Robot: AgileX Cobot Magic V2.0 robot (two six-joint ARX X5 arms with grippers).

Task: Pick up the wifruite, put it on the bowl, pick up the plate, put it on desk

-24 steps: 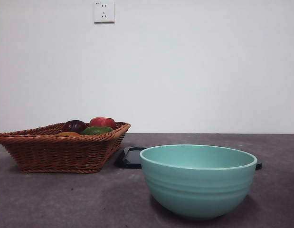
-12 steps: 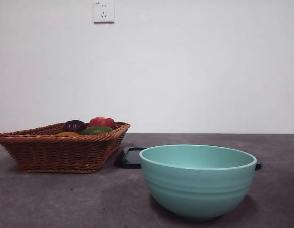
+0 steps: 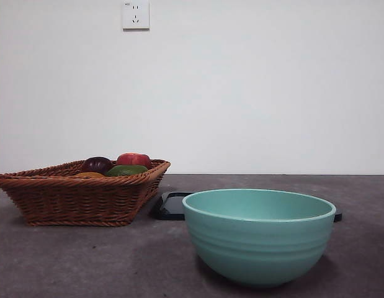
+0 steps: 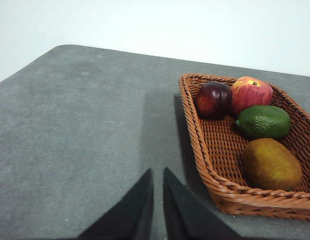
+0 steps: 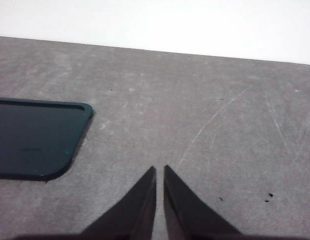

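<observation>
Four fruits lie in the brown wicker basket point(image 3: 80, 195) at the left of the front view, exactly as they lay a second ago: a dark purple fruit point(image 4: 213, 99), a red apple point(image 4: 251, 93), a green fruit point(image 4: 262, 121) and the wifruite point(image 4: 271, 164), which rests in the basket's near corner just beside the green one and shows only as a sliver of orange over the rim in the front view. Nothing on the surface point(image 3: 86, 261) has shifted between the frames. Right of the basket, a flat black plate point(image 3: 172, 206) lies behind the mint-green bowl point(image 3: 258, 234), which stands nearest the camera and hides most of it. Neither arm enters the front view. By the wrist views, the left tool point(image 4: 158, 177) hangs above bare surface near the basket's side, its jaws nearly together with a thin gap between them, holding nothing; the right tool point(image 5: 160, 175) hangs above bare surface near the plate's rounded corner, likewise narrowed to a slit and holding nothing.
</observation>
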